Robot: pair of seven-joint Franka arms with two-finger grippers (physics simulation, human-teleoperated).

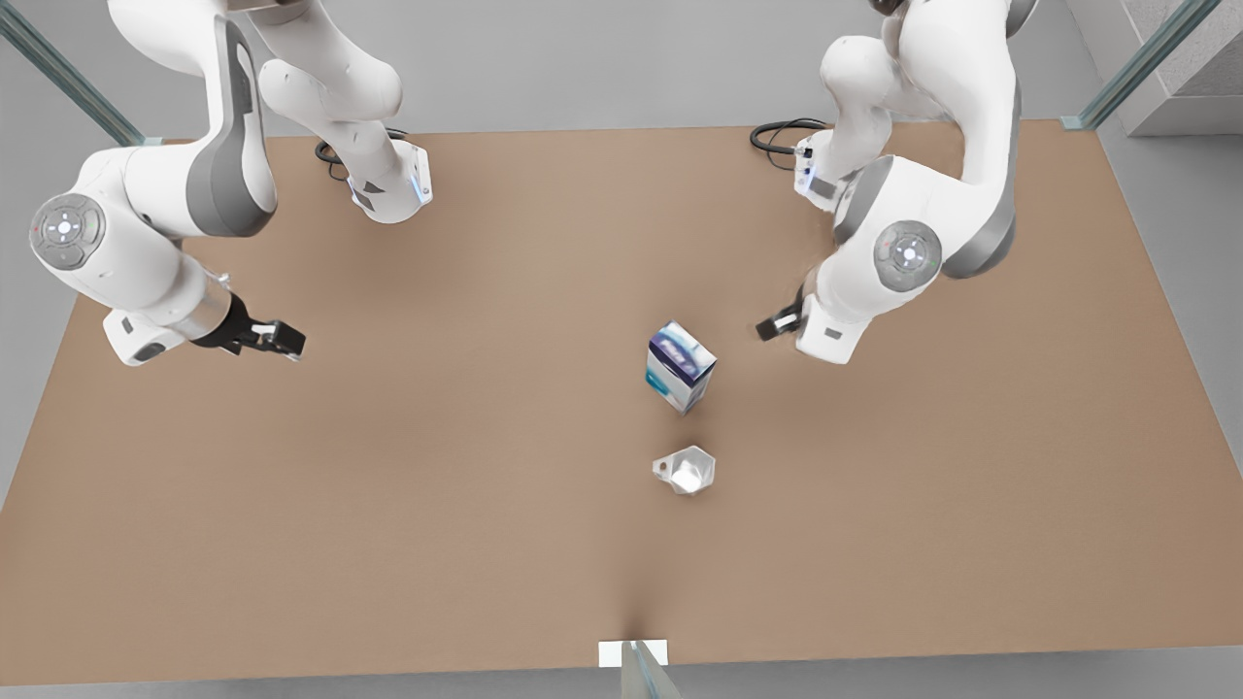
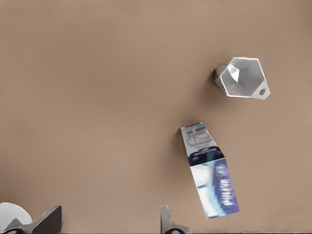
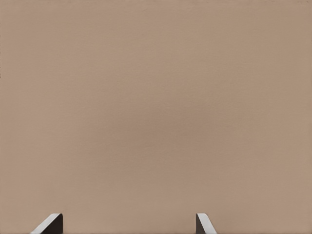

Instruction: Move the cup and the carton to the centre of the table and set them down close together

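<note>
The white carton (image 1: 680, 367) with a dark blue panel stands upright near the middle of the brown table (image 1: 437, 505). The silvery faceted cup (image 1: 686, 470) stands upright just in front of it, a short gap between them. My left gripper (image 1: 774, 327) is at the front view's right, beside the carton and apart from it. It is open, with nothing between its fingers. The left wrist view shows the carton (image 2: 209, 170) and the cup (image 2: 242, 78) beyond my left gripper (image 2: 109, 226). My right gripper (image 1: 286, 340) hangs open over bare table at the front view's left, and is also open in its own view (image 3: 127, 226).
Both arm bases (image 1: 388, 189) stand at the table's far edge, with black cables (image 1: 777, 136) beside them. A small white marker (image 1: 633, 652) sits at the near edge. Bare tabletop stretches to either side of the two objects.
</note>
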